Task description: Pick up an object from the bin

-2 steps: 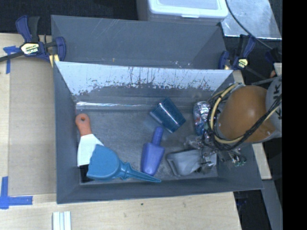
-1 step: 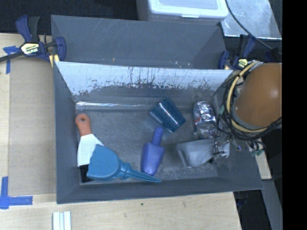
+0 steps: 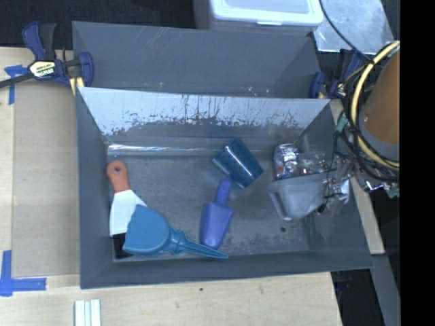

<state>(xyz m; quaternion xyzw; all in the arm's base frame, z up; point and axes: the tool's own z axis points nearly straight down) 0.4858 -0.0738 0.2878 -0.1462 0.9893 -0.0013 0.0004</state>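
The gripper (image 3: 314, 182) hangs low at the right end of the grey bin (image 3: 95, 202), over a pale grey cup-like object (image 3: 293, 201) just below a crumpled silvery wad (image 3: 286, 157); the object narrows toward the near wall, its long axis unclear; whether the gripper is open or closed cannot be told; a blue scoop (image 3: 216, 221) lies mid-bin, handle toward the far wall.

Reaching in from the right with the orange-covered arm (image 3: 384, 104), leaning down and leftward. Trailing black cables (image 3: 348, 138) in loops round the wrist. Holding the gripper (image 3: 293, 201) low on the right side, pointing downward and slightly left.
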